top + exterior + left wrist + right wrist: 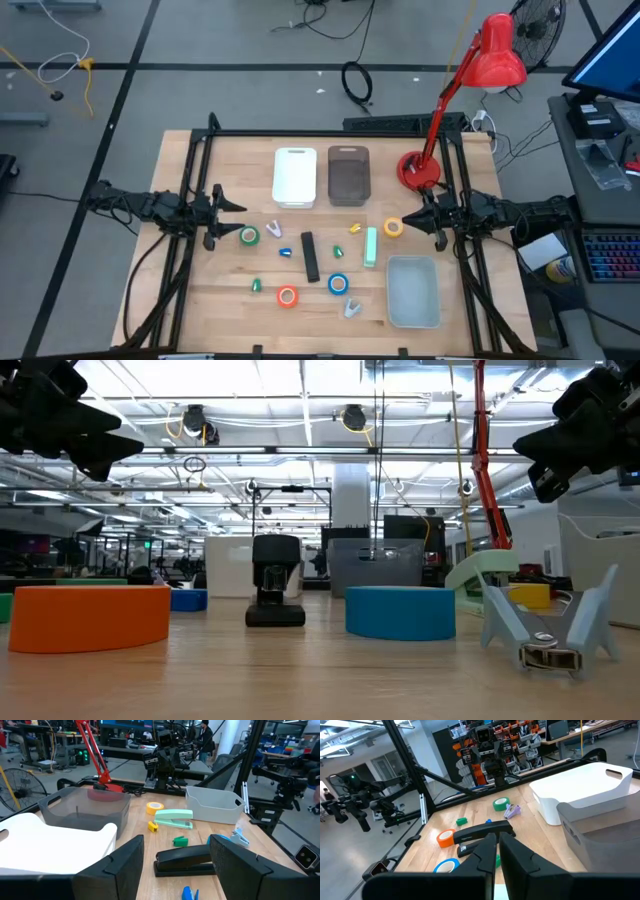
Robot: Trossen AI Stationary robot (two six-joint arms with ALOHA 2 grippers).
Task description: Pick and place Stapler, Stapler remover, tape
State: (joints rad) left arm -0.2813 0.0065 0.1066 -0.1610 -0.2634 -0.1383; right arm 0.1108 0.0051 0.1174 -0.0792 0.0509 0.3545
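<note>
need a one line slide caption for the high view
Both arms wait at the table's sides, left gripper open and right gripper shut, with black stapler, tape rolls and three bins between them.

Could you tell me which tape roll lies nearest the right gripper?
The yellow roll, just beside the right gripper; the green, blue and orange rolls lie farther off.

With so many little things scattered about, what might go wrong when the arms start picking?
The black stapler lies close among small clips, so a descending tool may knock them away. The blue tape sits right beside a stapler remover; grabbing one might drag the other. The yellow tape lies near the red lamp's base, leaving tight room.
</note>
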